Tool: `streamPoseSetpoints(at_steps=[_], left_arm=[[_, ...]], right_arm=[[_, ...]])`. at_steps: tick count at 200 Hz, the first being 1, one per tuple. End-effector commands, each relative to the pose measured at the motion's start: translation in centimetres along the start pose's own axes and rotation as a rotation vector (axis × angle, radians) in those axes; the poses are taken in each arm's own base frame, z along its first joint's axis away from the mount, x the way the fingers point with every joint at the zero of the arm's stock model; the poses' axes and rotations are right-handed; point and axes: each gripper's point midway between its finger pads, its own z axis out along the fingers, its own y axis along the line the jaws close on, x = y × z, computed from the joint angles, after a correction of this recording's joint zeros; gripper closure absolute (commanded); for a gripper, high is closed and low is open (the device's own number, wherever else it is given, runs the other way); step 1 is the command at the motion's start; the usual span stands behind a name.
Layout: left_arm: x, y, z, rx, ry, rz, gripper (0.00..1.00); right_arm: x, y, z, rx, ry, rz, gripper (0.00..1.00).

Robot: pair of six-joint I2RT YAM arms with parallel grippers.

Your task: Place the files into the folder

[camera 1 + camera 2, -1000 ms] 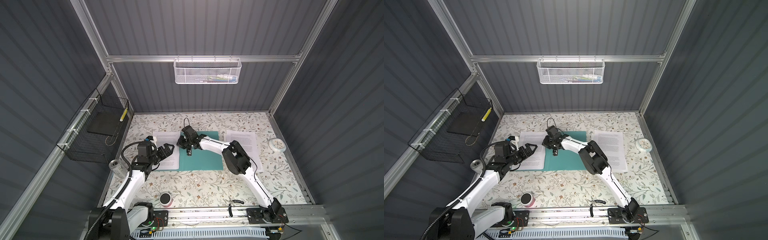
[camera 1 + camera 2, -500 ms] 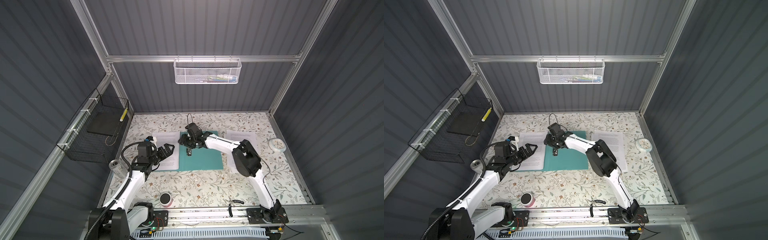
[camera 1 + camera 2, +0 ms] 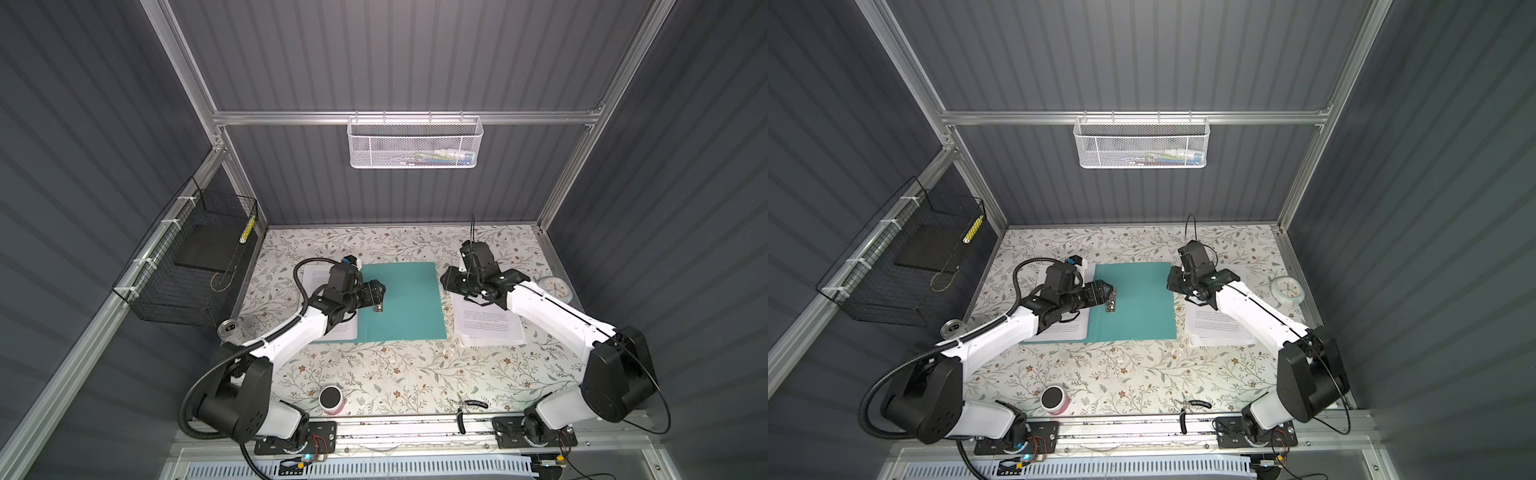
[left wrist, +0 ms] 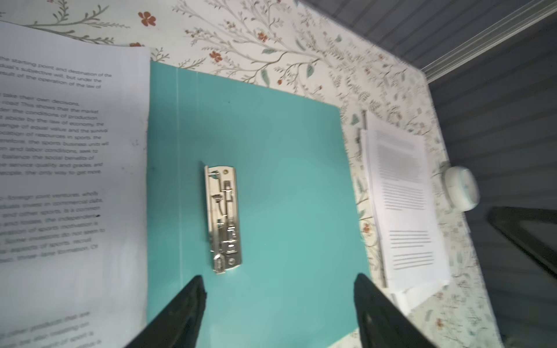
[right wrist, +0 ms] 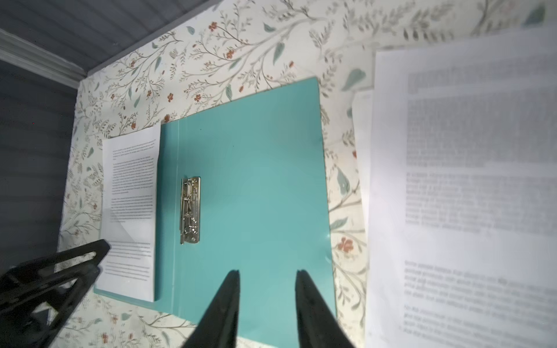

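Observation:
The teal folder (image 3: pixel 405 303) (image 3: pixel 1144 307) lies open and flat mid-table, with its metal clip (image 3: pixel 378 308) (image 4: pixel 223 219) (image 5: pixel 190 210) by the spine. One printed sheet (image 3: pixel 316 277) (image 4: pixel 69 180) (image 5: pixel 132 211) rests on its left flap. More files (image 3: pixel 486 328) (image 3: pixel 1214 328) (image 5: pixel 461 180) lie stacked on the table to the folder's right. My left gripper (image 3: pixel 377 291) (image 4: pixel 278 286) hovers open just over the clip, holding nothing. My right gripper (image 3: pixel 449 282) (image 5: pixel 266 274) hangs above the folder's right edge, beside the stack, its jaws a narrow gap apart and empty.
A white clock (image 3: pixel 555 287) sits at the right table edge. A can (image 3: pixel 227 328) stands at the left edge and a pink-based cylinder (image 3: pixel 332 400) near the front. A black wire basket (image 3: pixel 195 257) hangs on the left wall, a white mesh basket (image 3: pixel 415 141) on the back wall.
My right gripper left the clip, opened, and pulled back to the right, to the folder's right edge. My left gripper moved right from the sheet to the clip.

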Motion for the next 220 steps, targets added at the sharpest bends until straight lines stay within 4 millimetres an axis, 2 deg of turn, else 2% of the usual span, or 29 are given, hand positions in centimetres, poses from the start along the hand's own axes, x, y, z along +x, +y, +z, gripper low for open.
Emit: streamPoseSetpoints(at_steps=[1,29,50,67,92,117,206,220], left_arm=[[-0.3,1.6,-0.4,-0.101,0.008,0.022,0.29],[0.2,3.7,-2.9,-0.200,-0.011,0.046,0.29],[1.9,5.2,-3.9,-0.229,0.009,0.010,0.37],[3.3,6.9,-4.6,-0.253,0.019,-0.041,0.49],[5.0,9.4,-5.2,-0.239,0.002,-0.149,0.46],[6.2,11.6,-5.4,-0.219,-0.018,-0.251,0.46],[7.0,12.3,-4.6,-0.216,-0.011,-0.254,0.51],[7.1,12.3,-4.5,-0.212,-0.009,-0.252,0.51]], right_arm=[[2.5,1.3,1.5,-0.031,0.079,-0.040,0.79],[4.3,5.8,4.5,-0.115,0.158,-0.068,0.85],[6.1,9.8,7.0,-0.201,0.244,-0.081,0.91],[7.6,12.5,8.8,-0.232,0.303,-0.116,0.91],[9.0,14.9,11.0,-0.257,0.359,-0.141,0.87],[9.9,15.7,12.8,-0.266,0.398,-0.139,0.88],[11.0,14.4,15.4,-0.198,0.414,-0.150,0.89],[11.5,13.7,15.6,-0.170,0.434,-0.149,0.88]])
